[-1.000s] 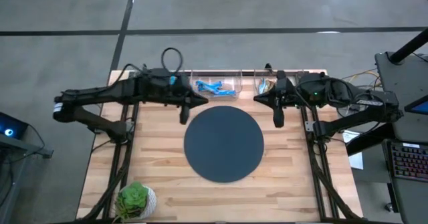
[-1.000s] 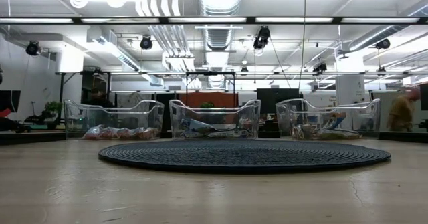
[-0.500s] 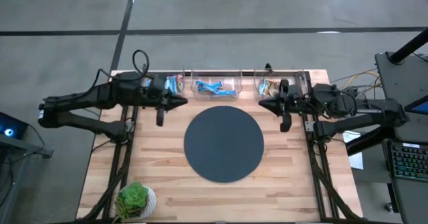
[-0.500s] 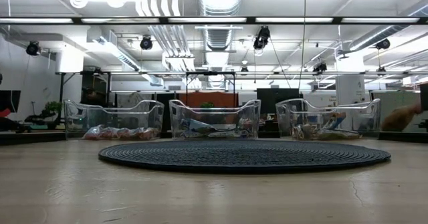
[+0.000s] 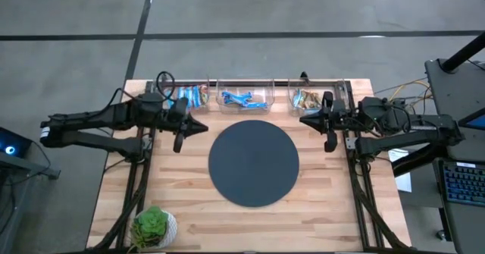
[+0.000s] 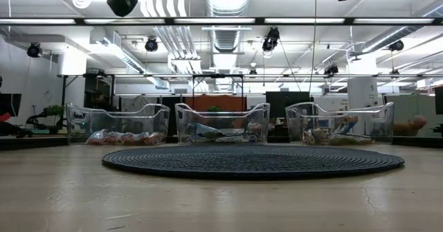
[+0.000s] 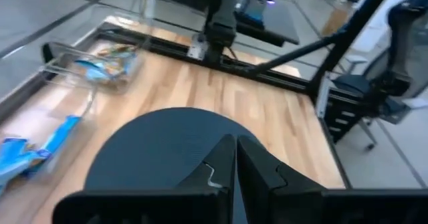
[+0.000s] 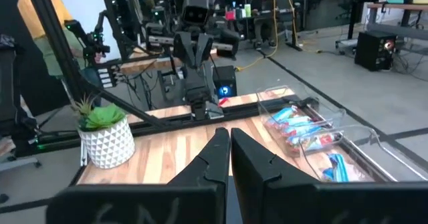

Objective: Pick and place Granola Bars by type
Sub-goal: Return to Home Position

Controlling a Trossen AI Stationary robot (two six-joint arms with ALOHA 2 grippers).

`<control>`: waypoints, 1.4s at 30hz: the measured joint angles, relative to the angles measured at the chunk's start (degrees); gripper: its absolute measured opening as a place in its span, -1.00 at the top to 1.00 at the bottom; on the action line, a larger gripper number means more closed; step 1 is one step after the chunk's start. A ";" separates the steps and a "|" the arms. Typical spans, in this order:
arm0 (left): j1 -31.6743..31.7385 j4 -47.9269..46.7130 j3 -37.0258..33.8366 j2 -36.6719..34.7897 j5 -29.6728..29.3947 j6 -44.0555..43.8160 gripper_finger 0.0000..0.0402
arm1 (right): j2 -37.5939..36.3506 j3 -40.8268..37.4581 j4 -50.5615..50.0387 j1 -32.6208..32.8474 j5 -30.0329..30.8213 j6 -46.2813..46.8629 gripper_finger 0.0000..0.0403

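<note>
Your left gripper (image 5: 201, 126) is clenched on nothing: in its wrist view the two dark fingers (image 7: 257, 167) press together with no wrapper between them. It hangs over the left part of the table (image 5: 182, 208), just beside the rim of the dark disc (image 5: 253, 163), and points inward. Your right gripper (image 5: 302, 118) mirrors it at the disc's opposite side, likewise pinched together and empty.

The granola bars (image 5: 244, 99) all lie beyond both grippers, along the table's far edge, in three clear bins set in a row. The left bin (image 6: 118, 116) holds the red-marked wrappers, the middle bin (image 6: 221, 114) the bright blue ones, and the right bin (image 6: 339, 114) the brown-tan ones. The blue bars lie loosely crossed, mostly lengthwise along the row.

The left gripper is the nearer one to the left bin and the right gripper to the right bin, while the middle bin sits between the two. You can see no bar on the disc or on the bare wood, so nothing seems left to fetch. The move ahead looks like a plain pull-back, each arm outward toward its own side. Mind only the bin walls close behind each wrist.
</note>
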 joint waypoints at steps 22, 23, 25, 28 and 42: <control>-0.63 17.12 -15.70 -9.31 0.68 0.57 1.00 | -0.84 -14.32 15.75 0.00 -0.04 3.55 0.96; -0.95 17.39 -16.00 -9.43 0.14 0.84 1.00 | -0.84 -15.19 17.07 0.00 -0.08 3.89 0.96; -1.66 17.52 -16.76 -9.56 -1.01 1.10 1.00 | -0.84 -16.72 19.48 -0.02 -0.15 4.95 0.96; -2.78 20.05 -18.42 -9.54 -1.98 1.15 1.00 | -0.84 -18.05 20.28 -0.02 -0.48 5.60 0.96; -4.09 28.68 -30.44 -16.37 -3.33 -0.99 1.00 | -4.15 -20.26 17.88 -0.04 -1.92 5.21 0.96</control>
